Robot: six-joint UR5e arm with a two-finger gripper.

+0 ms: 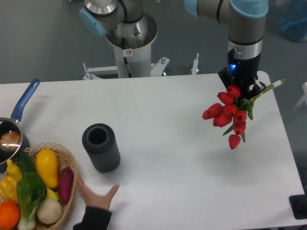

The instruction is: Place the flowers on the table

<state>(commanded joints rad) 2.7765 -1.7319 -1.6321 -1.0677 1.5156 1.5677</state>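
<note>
A bunch of red tulips (228, 115) with green stems hangs tilted over the right part of the white table (172, 143), blooms pointing down-left and stems up-right. My gripper (247, 88) is shut on the stems near the table's far right edge. I cannot tell whether the lowest bloom touches the table. The fingertips are partly hidden by the flowers.
A dark grey ribbed vase (101, 147) stands upright at left of centre. A person's hand (96, 196) rests on the table just in front of it. A wicker basket of vegetables (36, 187) and a blue-handled pot (12, 134) are at the left edge.
</note>
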